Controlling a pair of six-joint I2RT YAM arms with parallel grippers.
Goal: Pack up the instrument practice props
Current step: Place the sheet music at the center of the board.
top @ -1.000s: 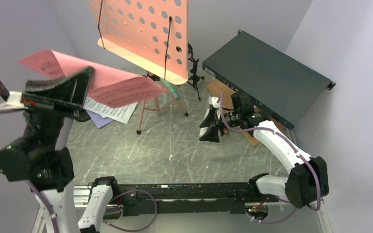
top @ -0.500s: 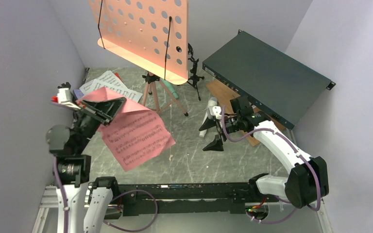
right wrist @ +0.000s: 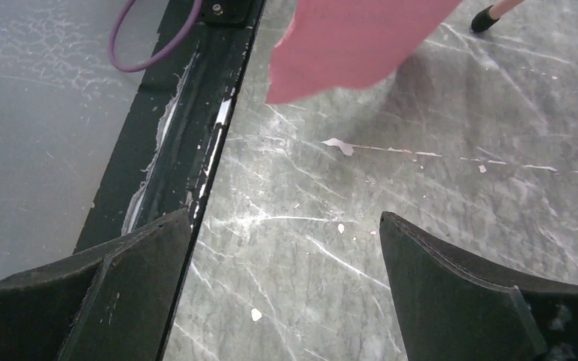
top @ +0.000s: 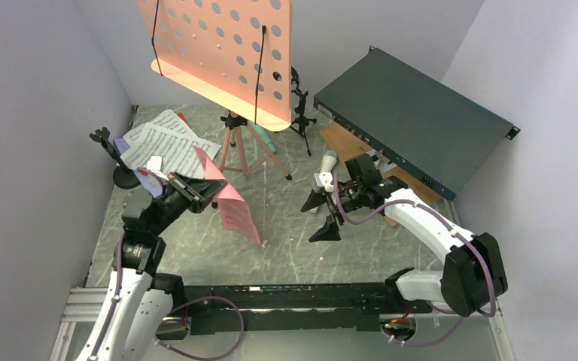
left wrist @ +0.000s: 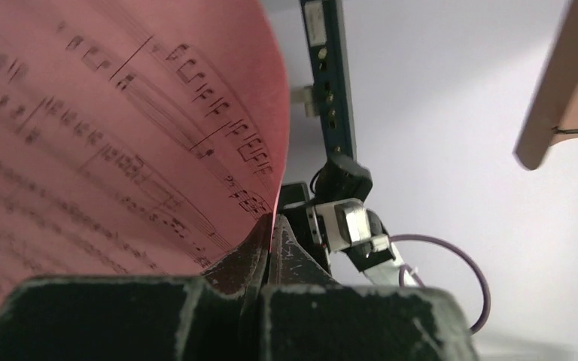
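Note:
My left gripper (top: pixel 209 189) is shut on the top edge of a red sheet-music page (top: pixel 235 210), which hangs down over the left middle of the table; the page (left wrist: pixel 120 128) fills the left half of the left wrist view above the shut gripper (left wrist: pixel 271 239). My right gripper (top: pixel 320 216) stands wide open over bare table, nothing between its fingers (right wrist: pixel 451 278). A white microphone (top: pixel 326 164) sits just behind it. The pink perforated music tripod (top: pixel 222 53) stands at the back. A green microphone (top: pixel 267 140) lies under its legs. White pages (top: pixel 167 141) lie at the left over a lavender page (top: pixel 144 185). Black mounts stand at left (top: pixel 114 156) and back (top: pixel 299 98).
A large dark green metal box (top: pixel 414 120) leans at the back right over a brown wooden board (top: pixel 346 143). The black rail (top: pixel 286 297) runs along the near edge. Grey walls close in on both sides. The red page's lower corner (right wrist: pixel 354 45) hangs ahead of the right gripper.
The left arm has swung down from high at the left, carrying the red page to the table's left middle. The right gripper has opened wide and shifted a little nearer.

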